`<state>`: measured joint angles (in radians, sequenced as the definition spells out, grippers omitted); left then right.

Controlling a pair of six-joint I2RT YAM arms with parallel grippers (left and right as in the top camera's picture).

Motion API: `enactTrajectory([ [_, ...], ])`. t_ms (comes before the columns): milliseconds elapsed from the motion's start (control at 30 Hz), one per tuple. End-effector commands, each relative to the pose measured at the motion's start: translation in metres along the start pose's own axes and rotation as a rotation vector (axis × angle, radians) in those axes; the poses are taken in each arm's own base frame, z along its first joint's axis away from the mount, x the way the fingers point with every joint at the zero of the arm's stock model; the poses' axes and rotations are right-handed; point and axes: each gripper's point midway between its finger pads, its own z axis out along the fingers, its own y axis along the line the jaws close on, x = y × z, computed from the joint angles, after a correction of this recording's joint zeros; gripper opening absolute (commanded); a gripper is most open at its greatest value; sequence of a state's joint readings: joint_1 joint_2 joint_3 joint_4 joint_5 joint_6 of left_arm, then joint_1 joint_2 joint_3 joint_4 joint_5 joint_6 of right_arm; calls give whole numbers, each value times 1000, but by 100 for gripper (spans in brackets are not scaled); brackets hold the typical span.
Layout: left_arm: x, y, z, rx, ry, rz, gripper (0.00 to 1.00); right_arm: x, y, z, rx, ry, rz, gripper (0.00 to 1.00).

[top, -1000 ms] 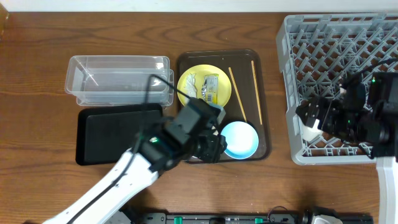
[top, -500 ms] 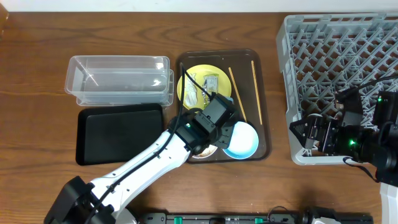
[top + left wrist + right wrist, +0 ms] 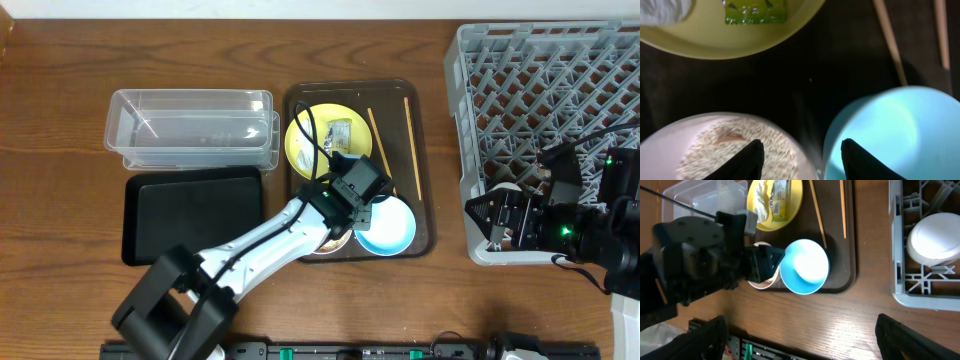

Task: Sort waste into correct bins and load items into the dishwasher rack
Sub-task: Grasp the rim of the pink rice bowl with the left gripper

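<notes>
My left gripper (image 3: 805,159) is open low over the dark brown tray, one finger above a pale bowl of rice grains (image 3: 715,145), the other above the light-blue bowl (image 3: 890,130). The yellow plate (image 3: 715,40) beyond holds the green wrapper (image 3: 755,10) and crumpled white paper (image 3: 660,7). Two chopsticks (image 3: 382,150) lie on the tray right of the plate. My right gripper (image 3: 812,340) is open and empty at the front left edge of the grey rack (image 3: 540,60). A white bowl (image 3: 935,240) sits upside down in the rack.
The clear tub (image 3: 190,130) stands left of the brown tray (image 3: 425,150), with the black tray (image 3: 190,215) in front of it. My left arm (image 3: 260,245) runs from the table's front edge to the brown tray.
My left gripper has come down over the two bowls. My right gripper has pulled back from the white bowl, which stays in the rack.
</notes>
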<state>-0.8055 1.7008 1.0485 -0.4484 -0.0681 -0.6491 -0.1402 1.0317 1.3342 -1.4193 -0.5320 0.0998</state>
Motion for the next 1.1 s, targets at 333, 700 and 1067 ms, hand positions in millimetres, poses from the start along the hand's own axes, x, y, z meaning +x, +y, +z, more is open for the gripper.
enactTrajectory([
  [333,-4,8,5,-34,-13,-214,39,4,4,-4,-17,8,-29,92],
  [700,-23,-10,-19,98,-46,-248,46,6,4,-4,-16,17,-38,92],
  [1067,-8,20,10,-51,-4,-238,47,6,4,-4,-16,17,-41,92],
])
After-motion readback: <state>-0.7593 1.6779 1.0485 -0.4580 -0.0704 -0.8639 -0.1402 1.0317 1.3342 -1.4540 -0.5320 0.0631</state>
